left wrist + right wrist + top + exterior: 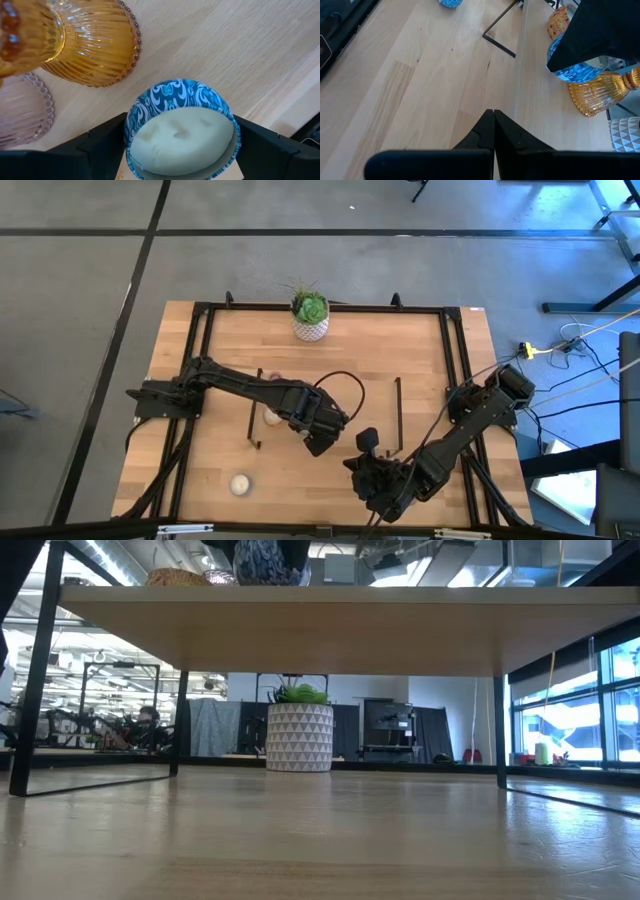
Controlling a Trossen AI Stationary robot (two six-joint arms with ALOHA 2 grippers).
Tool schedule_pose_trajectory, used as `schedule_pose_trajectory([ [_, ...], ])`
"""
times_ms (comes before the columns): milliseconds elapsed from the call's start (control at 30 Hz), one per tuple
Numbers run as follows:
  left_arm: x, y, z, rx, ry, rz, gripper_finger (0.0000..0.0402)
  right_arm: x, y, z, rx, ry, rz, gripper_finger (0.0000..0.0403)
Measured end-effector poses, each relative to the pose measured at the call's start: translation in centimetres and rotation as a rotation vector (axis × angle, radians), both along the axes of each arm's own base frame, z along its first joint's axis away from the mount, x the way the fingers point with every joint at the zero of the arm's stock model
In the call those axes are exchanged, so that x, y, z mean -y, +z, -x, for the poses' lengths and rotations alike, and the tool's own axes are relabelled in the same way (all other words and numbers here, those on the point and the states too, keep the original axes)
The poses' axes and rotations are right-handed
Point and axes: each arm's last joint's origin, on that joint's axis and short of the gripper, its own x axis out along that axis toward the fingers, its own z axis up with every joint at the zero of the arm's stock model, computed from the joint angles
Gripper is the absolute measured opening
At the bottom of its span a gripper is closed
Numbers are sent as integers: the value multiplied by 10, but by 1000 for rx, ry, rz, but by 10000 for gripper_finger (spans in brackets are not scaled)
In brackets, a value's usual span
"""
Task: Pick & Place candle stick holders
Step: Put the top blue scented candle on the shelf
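The left tool [180,150] is open around a blue-patterned candle holder [181,131] on the shelf, beside the amber holder [90,42]. Next, it needs gripping. The right tool [493,131] is waiting, pressed together.

We record two arms, each dark throughout and built of jointed, boxy segments. A thin black cable [345,380] loops free above the left arm [235,385]. The right arm [470,420] shows blocky black housings along its length. The left gripper [180,150] has broad, flat matte-black fingers. The right gripper [494,131] has angular black fingers on a black crossbar.
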Motion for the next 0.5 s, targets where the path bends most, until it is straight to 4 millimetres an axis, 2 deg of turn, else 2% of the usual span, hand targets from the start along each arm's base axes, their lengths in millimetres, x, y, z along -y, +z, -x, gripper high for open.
schedule_pose_trajectory([
  [500, 1, 0, 0, 5, -18, -24, 317, 0, 0, 0, -2, -3, 0, 0],
])
